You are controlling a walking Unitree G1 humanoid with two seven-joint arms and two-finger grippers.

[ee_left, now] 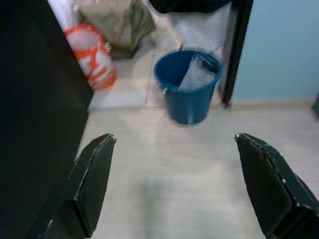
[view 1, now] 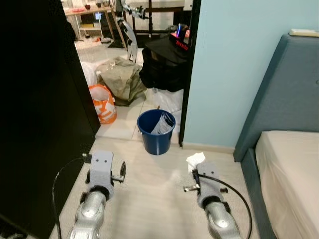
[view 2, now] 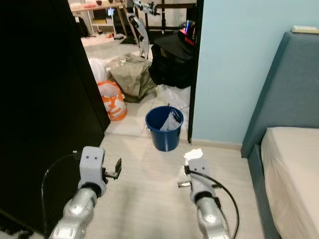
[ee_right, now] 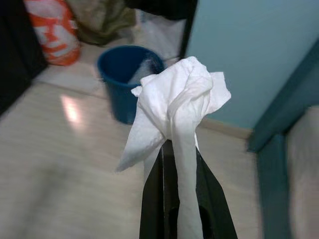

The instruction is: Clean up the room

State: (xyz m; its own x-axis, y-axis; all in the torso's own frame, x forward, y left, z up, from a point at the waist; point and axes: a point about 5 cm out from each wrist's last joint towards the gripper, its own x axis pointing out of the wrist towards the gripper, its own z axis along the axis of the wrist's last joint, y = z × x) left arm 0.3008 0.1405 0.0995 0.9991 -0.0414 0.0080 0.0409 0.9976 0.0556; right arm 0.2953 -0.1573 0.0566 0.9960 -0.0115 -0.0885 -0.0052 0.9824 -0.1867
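Note:
My right gripper point(ee_right: 173, 149) is shut on a crumpled white tissue point(ee_right: 175, 102), which sticks up beyond its black fingers point(ee_right: 209, 199). From the head, the tissue point(view 1: 196, 160) shows at the tip of the right arm, above the pale floor. A blue bucket point(view 1: 156, 131) holding clear plastic and paper stands ahead near the doorway, a little left of the tissue. My left gripper point(ee_left: 174, 164) is open, its fingers point(ee_left: 87, 184) spread wide with nothing between them, and the blue bucket point(ee_left: 188, 89) lies ahead of it.
A black cabinet point(view 1: 40, 109) fills the left side. A dark door frame point(view 1: 189, 74) and a light blue wall point(view 1: 234, 69) stand behind the bucket. A blue-grey bed point(view 1: 284, 149) is on the right. An orange and white bag point(view 1: 102, 103), an olive bag point(view 1: 122, 78) and a black bag point(view 1: 164, 64) lie beyond the doorway.

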